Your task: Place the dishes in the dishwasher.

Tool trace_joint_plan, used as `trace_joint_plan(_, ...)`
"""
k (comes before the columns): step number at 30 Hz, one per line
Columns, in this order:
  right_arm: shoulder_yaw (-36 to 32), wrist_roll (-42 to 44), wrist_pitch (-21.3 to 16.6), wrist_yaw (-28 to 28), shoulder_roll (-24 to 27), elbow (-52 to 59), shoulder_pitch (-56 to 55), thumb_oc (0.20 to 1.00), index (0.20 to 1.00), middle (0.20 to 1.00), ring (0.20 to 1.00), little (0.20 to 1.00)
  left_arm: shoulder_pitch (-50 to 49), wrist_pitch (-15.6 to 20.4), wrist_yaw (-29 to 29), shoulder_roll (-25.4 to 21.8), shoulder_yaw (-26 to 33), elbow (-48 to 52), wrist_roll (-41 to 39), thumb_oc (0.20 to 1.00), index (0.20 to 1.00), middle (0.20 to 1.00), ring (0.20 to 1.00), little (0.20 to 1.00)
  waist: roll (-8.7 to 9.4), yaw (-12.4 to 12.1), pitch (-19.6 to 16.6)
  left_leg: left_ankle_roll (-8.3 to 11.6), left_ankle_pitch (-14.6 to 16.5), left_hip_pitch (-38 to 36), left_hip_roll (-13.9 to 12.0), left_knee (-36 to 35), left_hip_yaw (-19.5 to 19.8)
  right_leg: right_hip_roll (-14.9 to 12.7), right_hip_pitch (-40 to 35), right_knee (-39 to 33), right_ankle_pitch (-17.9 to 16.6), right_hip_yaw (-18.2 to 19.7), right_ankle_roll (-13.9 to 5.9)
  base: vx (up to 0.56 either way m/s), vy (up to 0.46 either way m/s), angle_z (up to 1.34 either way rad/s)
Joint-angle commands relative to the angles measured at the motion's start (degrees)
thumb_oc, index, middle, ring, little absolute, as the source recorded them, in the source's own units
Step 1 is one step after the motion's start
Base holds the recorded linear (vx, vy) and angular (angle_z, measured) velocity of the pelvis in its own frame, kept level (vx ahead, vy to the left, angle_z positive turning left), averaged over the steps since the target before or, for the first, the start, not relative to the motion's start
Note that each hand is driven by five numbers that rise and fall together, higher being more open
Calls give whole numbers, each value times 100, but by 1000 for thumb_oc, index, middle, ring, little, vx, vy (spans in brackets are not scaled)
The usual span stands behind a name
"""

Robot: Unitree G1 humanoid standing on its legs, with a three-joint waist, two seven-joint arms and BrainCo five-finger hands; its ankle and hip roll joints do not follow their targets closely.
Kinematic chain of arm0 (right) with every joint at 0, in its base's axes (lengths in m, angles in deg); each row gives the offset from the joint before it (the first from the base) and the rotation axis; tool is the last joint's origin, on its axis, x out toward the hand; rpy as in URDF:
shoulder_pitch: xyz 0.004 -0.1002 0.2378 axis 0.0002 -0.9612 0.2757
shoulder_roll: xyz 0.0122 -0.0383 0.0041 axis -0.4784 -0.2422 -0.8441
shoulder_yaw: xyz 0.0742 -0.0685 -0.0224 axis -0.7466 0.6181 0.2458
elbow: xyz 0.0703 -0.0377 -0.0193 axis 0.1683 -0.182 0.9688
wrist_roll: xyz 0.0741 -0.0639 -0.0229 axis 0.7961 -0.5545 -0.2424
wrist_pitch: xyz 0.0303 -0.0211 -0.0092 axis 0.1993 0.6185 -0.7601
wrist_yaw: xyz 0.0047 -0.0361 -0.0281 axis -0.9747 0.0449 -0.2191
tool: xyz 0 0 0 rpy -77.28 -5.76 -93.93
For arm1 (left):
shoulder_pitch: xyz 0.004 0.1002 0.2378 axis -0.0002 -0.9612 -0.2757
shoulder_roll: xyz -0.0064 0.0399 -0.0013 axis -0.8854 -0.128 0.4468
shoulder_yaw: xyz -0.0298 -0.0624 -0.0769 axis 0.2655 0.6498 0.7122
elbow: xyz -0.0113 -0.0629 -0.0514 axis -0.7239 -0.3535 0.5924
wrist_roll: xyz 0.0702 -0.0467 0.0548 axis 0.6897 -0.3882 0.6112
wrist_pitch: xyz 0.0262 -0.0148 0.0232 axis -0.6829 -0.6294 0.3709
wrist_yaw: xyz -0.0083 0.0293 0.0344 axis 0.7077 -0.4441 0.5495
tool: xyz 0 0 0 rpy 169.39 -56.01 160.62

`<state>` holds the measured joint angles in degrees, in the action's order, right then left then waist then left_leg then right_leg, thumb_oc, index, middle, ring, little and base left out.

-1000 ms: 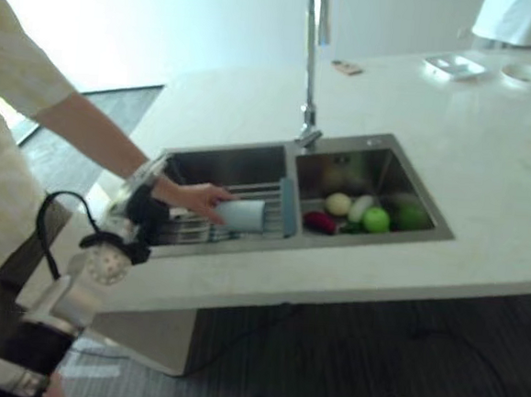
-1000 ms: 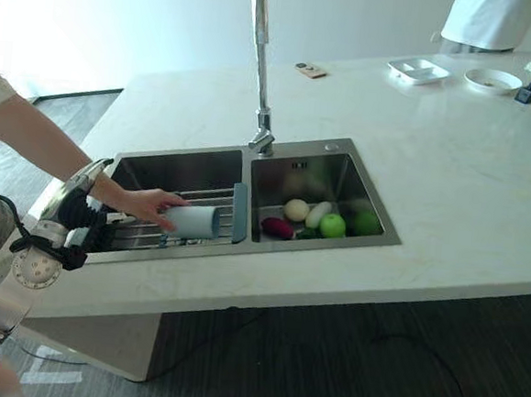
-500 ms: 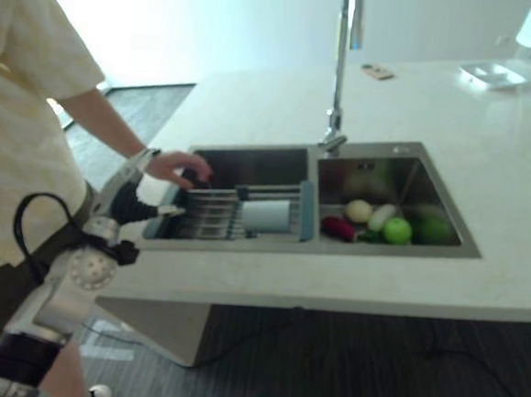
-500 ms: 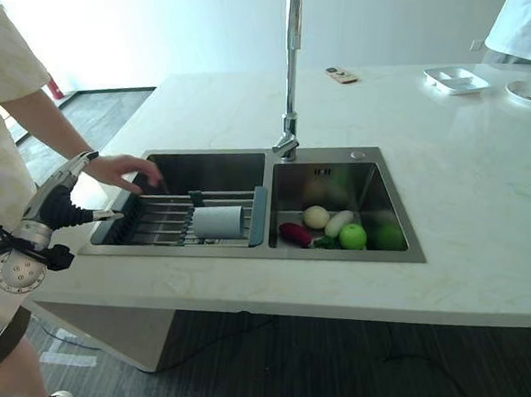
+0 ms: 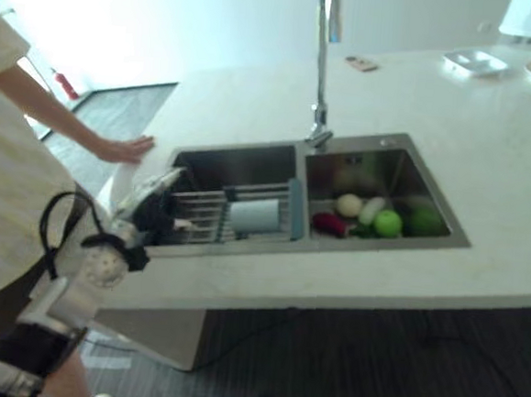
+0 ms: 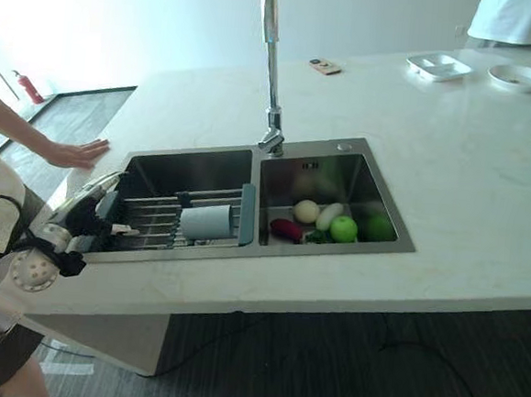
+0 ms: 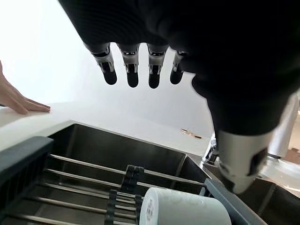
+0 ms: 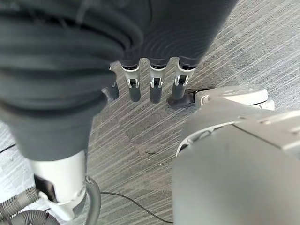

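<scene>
Cup (image 6: 207, 221) is the dish in question: a pale cylinder lying on its side on the wire rack (image 6: 149, 218) that is spanning the left basin of the sink (image 6: 338, 147). Its long axis is running from nine o'clock to three o'clock across the rack, with one end sitting just beside the rack's grey end piece (image 6: 247, 214) next to the divider. In the left wrist view the cup (image 7: 185, 209) is showing its long curved side toward the camera, below and beyond the fingers.

The left hand (image 6: 88, 214) is hovering over the nine o'clock end of the rack, so the cup is lying toward three o'clock from it, near but not touching. Its fingers (image 7: 132, 75) are hanging straight and relaxed with gaps between them, holding nothing. The right hand (image 8: 140, 84) is hanging low over the floor, fingers loose and empty, well apart from the sink; the left is clearly the nearer one.

A person's hand (image 6: 76, 153) is resting flat on the counter (image 6: 487, 188) at about eleven o'clock from the robot's left hand. Vegetables and a green apple (image 6: 343, 229) are sitting in the right basin, apart from the rack.

Judging from this, the coming reach is probably a short travel toward three o'clock along the rack, closing across the cup's round side rather than its ends.
</scene>
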<state>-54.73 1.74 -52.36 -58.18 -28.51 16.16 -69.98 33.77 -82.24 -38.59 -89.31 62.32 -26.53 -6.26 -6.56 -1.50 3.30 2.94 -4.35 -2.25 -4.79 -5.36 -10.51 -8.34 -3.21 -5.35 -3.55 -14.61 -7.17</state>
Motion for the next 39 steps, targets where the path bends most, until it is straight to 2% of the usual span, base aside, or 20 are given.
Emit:
trace_joint_plan(1, 113, 17, 26, -97, -32, -34, 446, 1000, 1000, 1000, 1000, 1000, 941, 99, 52, -536, 102, -127, 66, 1000, 1000, 1000, 1000, 1000, 271, 37, 463, 107, 291, -180, -53, 36, 19, -281, -85, 68, -119, 29, -325, 26, 17, -23)
trace_joint_plan(5, 204, 124, 46, -145, 74, 124, 555, 1000, 1000, 1000, 1000, 1000, 1464, 147, 65, -686, -333, -630, -34, 1000, 1000, 1000, 1000, 1000, 272, 210, 630, 97, 260, -63, -51, 36, -106, -266, 150, 55, -222, 202, -337, -24, 2, -25)
trace_joint_plan(8, 207, 153, 41, -150, 97, 136, 595, 1000, 1000, 1000, 1000, 1000, 1624, 146, 121, -716, -452, -765, -66, 1000, 1000, 1000, 1000, 1000, 272, 260, 692, 98, 250, -27, -48, 36, -134, -254, 214, 45, -248, 250, -337, -35, -12, -22)
trace_joint_plan(17, 198, 253, 15, -149, 280, 265, 753, 1000, 1000, 1000, 1000, 1000, 2282, -69, 225, -733, -979, -1373, -210, 1000, 1000, 1000, 1000, 1000, 284, 485, 1026, 134, 167, 198, -83, 92, -262, -239, 537, 49, -370, 417, -321, -31, -3, -17)
trace_joint_plan(32, 284, 534, -114, -114, 370, 533, 1061, 1000, 1000, 1000, 1000, 1000, 2885, -150, 513, -818, -1449, -1951, -451, 1000, 1000, 1000, 1000, 1000, 332, 537, 1435, 149, 94, 518, -90, 172, -236, -255, 868, 109, -468, 395, -297, -28, -5, -5)
trace_joint_plan(39, 253, 588, -155, -75, 326, 565, 1080, 1000, 1000, 1000, 1000, 1000, 2675, -306, 605, -861, -1281, -1591, -437, 1000, 1000, 1000, 1000, 1000, 303, 453, 1497, 136, 107, 556, -55, 188, -181, -318, 876, 118, -486, 323, -314, 0, 0, 0)
